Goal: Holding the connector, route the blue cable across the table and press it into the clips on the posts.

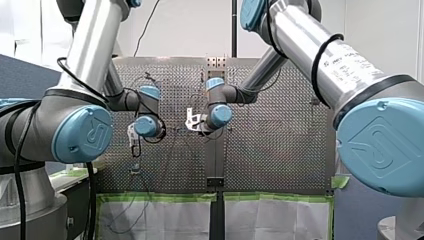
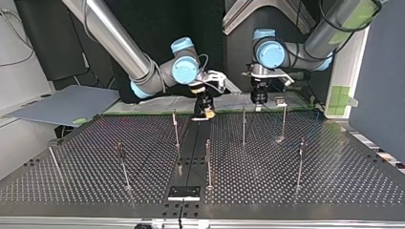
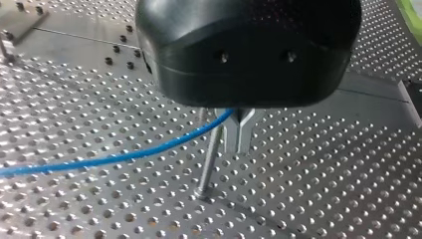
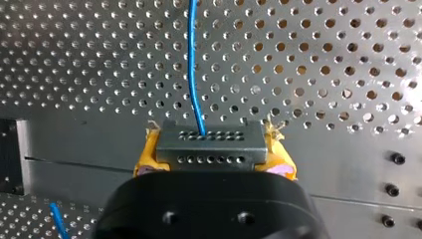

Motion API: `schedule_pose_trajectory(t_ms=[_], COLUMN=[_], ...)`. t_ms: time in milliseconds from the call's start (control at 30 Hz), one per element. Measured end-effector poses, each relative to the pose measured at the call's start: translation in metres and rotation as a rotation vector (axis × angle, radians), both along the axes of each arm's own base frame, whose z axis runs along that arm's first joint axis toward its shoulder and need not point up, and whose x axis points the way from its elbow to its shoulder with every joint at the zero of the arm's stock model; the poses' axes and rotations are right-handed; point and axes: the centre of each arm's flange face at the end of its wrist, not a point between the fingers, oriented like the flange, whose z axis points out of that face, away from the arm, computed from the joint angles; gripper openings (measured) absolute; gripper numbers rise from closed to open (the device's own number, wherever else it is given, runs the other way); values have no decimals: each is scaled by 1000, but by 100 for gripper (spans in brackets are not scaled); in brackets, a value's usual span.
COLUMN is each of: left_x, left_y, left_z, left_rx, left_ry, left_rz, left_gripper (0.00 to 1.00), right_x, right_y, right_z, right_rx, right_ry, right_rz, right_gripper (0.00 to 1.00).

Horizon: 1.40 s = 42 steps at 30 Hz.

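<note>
**Connector gripped, cable pinched at the table's far edge**

In the top view, posts stand across the table. Beyond them, at twelve o'clock from the table's centre, my right gripper clamps the connector between yellow pads; the blue cable runs straight ahead from it. At one o'clock, my left gripper has its metal fingers pinched shut on the blue cable, a post just beside them.
</note>
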Motion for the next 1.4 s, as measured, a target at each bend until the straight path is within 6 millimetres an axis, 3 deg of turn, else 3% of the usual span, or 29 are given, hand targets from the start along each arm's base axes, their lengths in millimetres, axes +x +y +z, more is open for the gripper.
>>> schedule_pose_trajectory(t_ms=[300,733,1100,1167,1200,1233,1267,1300,1367,1400], left_x=[27,63,78,79,79,79,78,78,76,75], left_y=[3,15,23,25,26,27,27,28,28,28], left_z=[-16,7,18,19,18,18,17,17,16,15], left_rx=[-4,-4,-4,-5,-7,-10,-12,-13,-11,-7], left_ry=[-3,-49,-59,-55,-52,-47,-42,-36,-22,-15], left_rz=[20,42,40,44,46,49,50,51,56,59], left_gripper=[0,0,3,30,30,41,62,62,76,76], right_x=[-5,-21,-32,-33,-33,-34,-34,-34,-34,-34], right_y=[-18,-46,-64,-65,-66,-67,-67,-67,-67,-67], right_z=[2,5,8,9,9,9,9,9,9,9], right_rx=[-16,-26,-31,-30,-30,-30,-30,-30,-30,-30], right_ry=[-47,-82,-90,-91,-91,-91,-92,-92,-92,-92], right_rz=[-18,-37,-56,-55,-55,-55,-55,-55,-55,-55], right_gripper=[0,0,0,0,0,0,0,0,0,0])
